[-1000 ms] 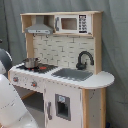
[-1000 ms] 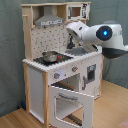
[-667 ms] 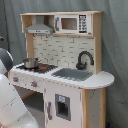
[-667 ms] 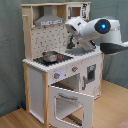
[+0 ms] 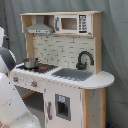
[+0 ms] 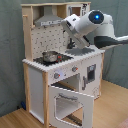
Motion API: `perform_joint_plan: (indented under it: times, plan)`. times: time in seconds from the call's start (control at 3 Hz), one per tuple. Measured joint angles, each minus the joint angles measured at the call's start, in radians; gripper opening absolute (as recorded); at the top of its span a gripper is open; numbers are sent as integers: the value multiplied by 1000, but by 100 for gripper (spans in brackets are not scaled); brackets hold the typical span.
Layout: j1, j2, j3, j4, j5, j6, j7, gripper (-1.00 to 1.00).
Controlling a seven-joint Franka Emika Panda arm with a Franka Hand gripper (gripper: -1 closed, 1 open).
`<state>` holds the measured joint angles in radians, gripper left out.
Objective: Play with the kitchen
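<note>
Since a second ago, the arm (image 6: 92, 27) has swung a little further toward the second exterior view's left, and its white body with the blue-lit joint still hangs over the counter of the kitchen (image 6: 62, 65). In the first exterior view only white arm segments (image 5: 10, 102) show, along the first exterior view's left edge and bottom corner.

Going left to right in the first exterior view, the kitchen fills the middle of the picture against a grey curtain (image 5: 115, 40). A grey hood (image 5: 39, 29) sits high on its left side, and below it a small metal pot (image 5: 30, 63) stands on the red-ringed stove (image 5: 42, 67). Next comes the sink (image 5: 74, 74), with the black faucet (image 5: 84, 60) at its far right corner, and a toy microwave (image 5: 72, 23) on the shelf above.

In the second exterior view the kitchen stands on a wooden floor (image 6: 112, 110); the pot is at the left on the stove, and below it the oven door (image 6: 72, 102) hangs open, tilted outward. The gripper (image 6: 74, 45) points down over the sink area, and I cannot tell whether it is open or closed.
</note>
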<state>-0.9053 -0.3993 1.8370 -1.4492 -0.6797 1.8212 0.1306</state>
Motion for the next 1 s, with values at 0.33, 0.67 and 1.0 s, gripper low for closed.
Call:
perform_joint_plan:
  times: [0.33, 0.67, 1.0]
  plan:
    - [-62, 0, 39, 20, 91, 15, -16, 100]
    - [-113, 0, 80, 44, 168, 18, -57, 100]
    - [-158, 0, 109, 73, 245, 9, -118, 100]
